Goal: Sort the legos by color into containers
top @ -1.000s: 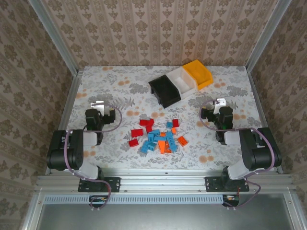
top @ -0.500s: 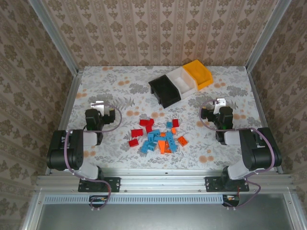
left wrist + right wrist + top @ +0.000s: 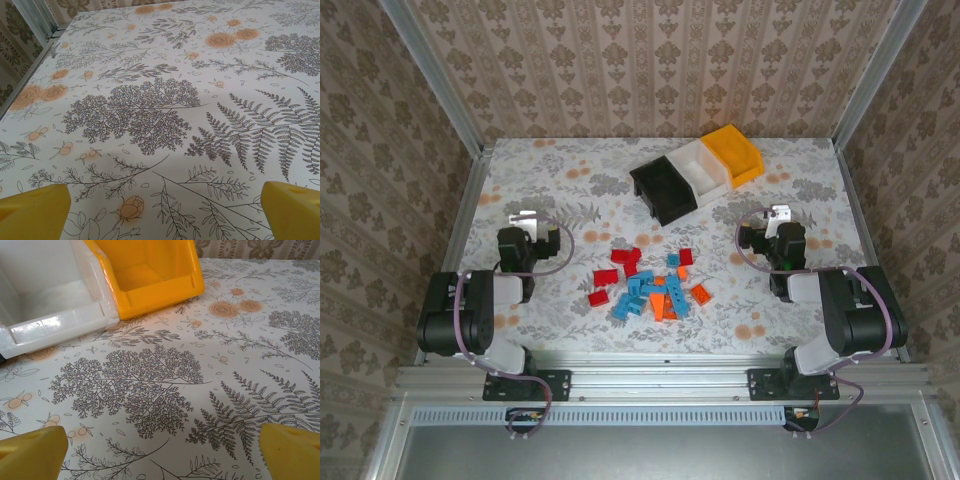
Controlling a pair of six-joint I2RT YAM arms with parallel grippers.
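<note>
From above, the legos (image 3: 645,285) lay in one mixed heap of red, blue and orange on the table (image 3: 570,170) between the arms, well apart from the containers (image 3: 700,172) at the far side. The left gripper (image 3: 524,217) and right gripper (image 3: 778,214) sat out on either flank.

On the left wrist, the fingers (image 3: 31,212) were spread wide over bare cloth, holding nothing.

On the right wrist, the fingers (image 3: 290,450) were spread and empty too. The white bin (image 3: 50,315) and yellow-orange bin (image 3: 150,275) ahead looked bare inside as far as shown.

My call: sorting not yet begun, every brick left to do.

Bare table (image 3: 560,170) round lego pile (image 3: 648,285); bins (image 3: 700,172) block far side.
</note>
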